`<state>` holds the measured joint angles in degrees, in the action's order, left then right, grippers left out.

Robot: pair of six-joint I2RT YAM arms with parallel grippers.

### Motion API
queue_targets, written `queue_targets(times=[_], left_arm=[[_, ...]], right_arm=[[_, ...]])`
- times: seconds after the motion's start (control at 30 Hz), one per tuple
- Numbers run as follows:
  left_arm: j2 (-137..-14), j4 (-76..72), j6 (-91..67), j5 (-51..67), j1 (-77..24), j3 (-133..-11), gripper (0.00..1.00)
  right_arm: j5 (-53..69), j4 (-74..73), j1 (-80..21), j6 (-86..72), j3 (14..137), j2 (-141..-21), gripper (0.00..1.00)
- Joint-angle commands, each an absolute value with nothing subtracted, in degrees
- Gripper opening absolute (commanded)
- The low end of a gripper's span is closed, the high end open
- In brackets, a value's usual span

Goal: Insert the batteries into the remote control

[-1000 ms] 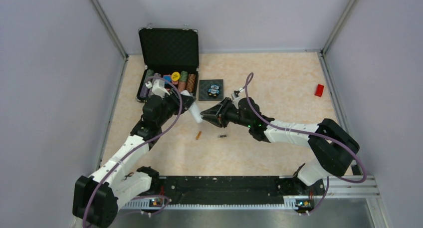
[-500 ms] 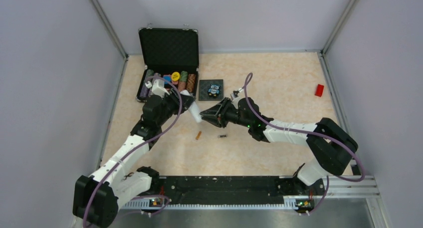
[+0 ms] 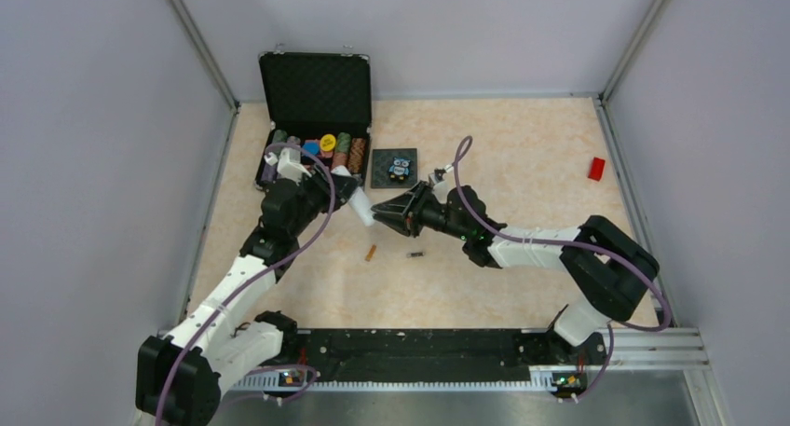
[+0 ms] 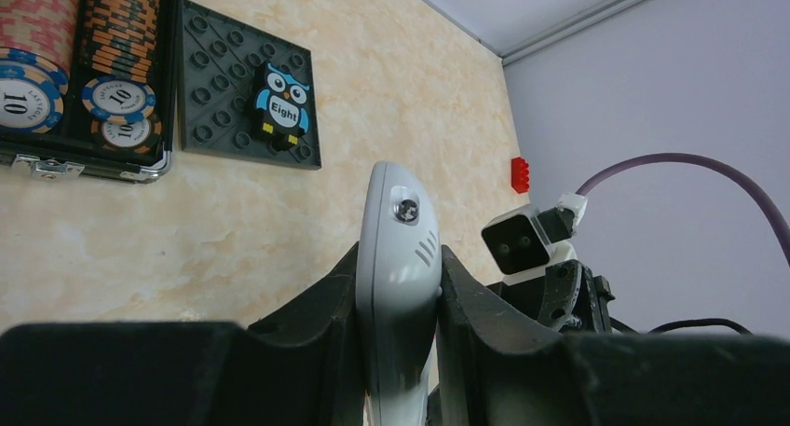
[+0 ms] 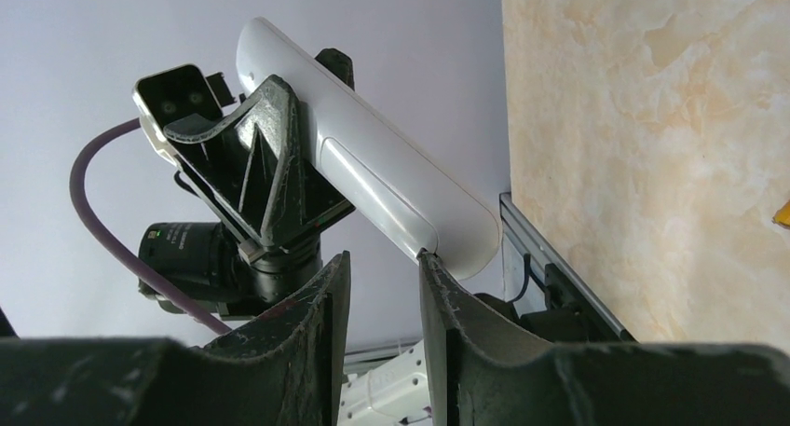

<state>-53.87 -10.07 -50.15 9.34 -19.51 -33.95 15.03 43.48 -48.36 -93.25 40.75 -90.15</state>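
Note:
The white remote control (image 4: 399,258) stands clamped edge-on between my left gripper's (image 4: 399,269) jaws, held above the table. In the top view the remote control (image 3: 362,211) sticks out of the left gripper (image 3: 347,192) toward the right gripper (image 3: 379,212). In the right wrist view the remote control (image 5: 373,179) shows its smooth back with a cover seam. My right gripper (image 5: 380,258) is open, nothing between its fingers; one fingertip (image 5: 426,257) touches the remote's lower end at the seam. On the table lie the two batteries, one orange (image 3: 371,253), one dark (image 3: 415,254).
An open black case (image 3: 315,89) of poker chips (image 4: 116,100) stands at the back left. Beside it lies a dark studded tile with an owl (image 3: 395,168), also seen in the left wrist view (image 4: 250,100). A small red block (image 3: 596,168) lies at the far right.
Both arms have shifted slightly, with the right gripper's tip staying against the remote's end. The left gripper's hold is unchanged and the batteries have not moved.

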Motion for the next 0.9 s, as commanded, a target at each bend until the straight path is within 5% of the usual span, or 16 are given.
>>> queue_targets(times=[0.0, 0.87], left_arm=[[-52.90, -14.15, -53.61, 14.15, -20.37, -33.61, 0.00], [-57.76, -8.95, -47.63, 6.76, -20.37, -34.59, 0.00]], right_arm=[[14.06, 53.00, -49.02, -93.78, 41.02, -92.05, 0.33], [13.94, 60.28, -49.14, -95.37, 41.62, -93.34, 0.35]])
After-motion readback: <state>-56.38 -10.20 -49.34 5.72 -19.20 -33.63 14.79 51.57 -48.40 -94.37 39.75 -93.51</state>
